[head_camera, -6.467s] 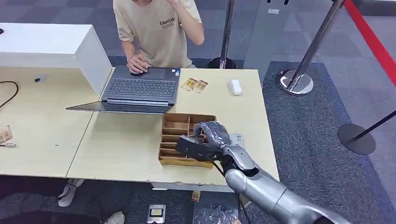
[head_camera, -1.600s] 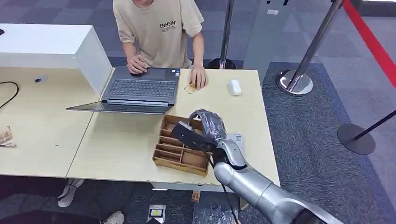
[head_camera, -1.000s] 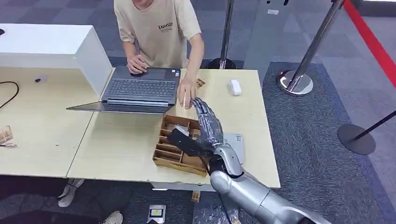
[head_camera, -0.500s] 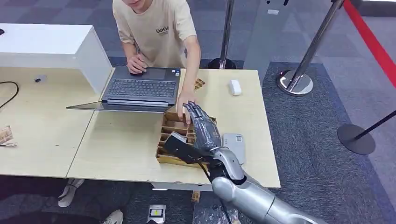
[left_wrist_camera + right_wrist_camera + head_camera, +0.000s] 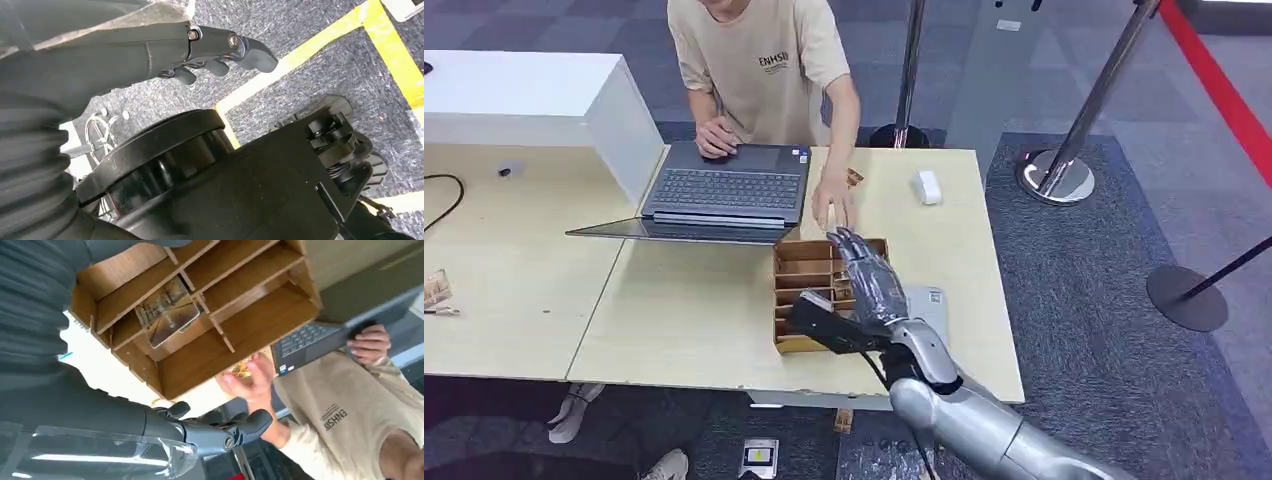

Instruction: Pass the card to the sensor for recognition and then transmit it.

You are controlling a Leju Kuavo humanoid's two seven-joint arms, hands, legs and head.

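Pale wooden table (image 5: pixel 684 320) with laptop (image 5: pixel 724 188), divided wooden tray (image 5: pixel 809 270).

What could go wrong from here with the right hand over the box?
The right hand hovers open above the wooden box, with a person's hand just beyond it; reaching forward might hit that hand. The card lies flat in a narrow slot, so fingers may snag the dividers or shove the box.

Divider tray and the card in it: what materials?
Divider tray: looks like thin unfinished wood or fibreboard, matte brown, with slotted partitions and raw edges. Card: probably plastic or coated paper, with a printed picture, rounded corners and a slight sheen.
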